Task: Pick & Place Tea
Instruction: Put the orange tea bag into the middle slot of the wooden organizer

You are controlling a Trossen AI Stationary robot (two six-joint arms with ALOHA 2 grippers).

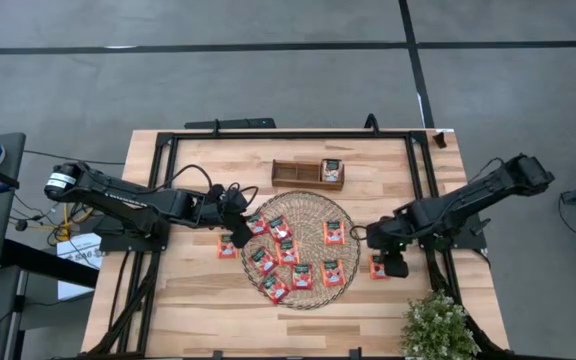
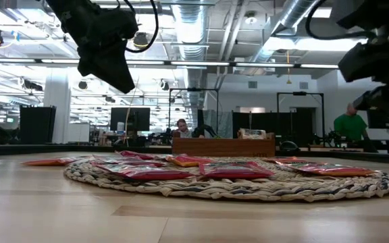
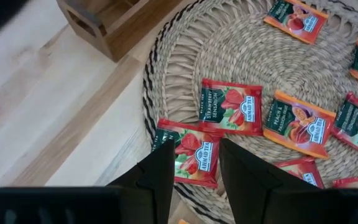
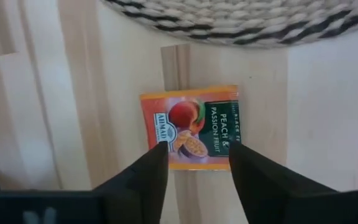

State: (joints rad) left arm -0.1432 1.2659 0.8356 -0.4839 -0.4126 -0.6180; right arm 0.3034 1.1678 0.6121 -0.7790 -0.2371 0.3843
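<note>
the right gripper (image 4: 193, 171) hangs with fingers parted and empty, directly over an orange peach tea sachet (image 4: 191, 127) lying flat on the bare wood just off the round woven mat (image 1: 303, 247). the left gripper (image 3: 194, 180), half open and empty, hangs well above a red strawberry sachet (image 3: 188, 152) at the mat's rim. farther off, the brown wooden tray (image 1: 308, 173) holds one sachet in an end compartment.

Open-plan lab: ducts (image 2: 201, 27), monitors (image 2: 130, 118)
</note>
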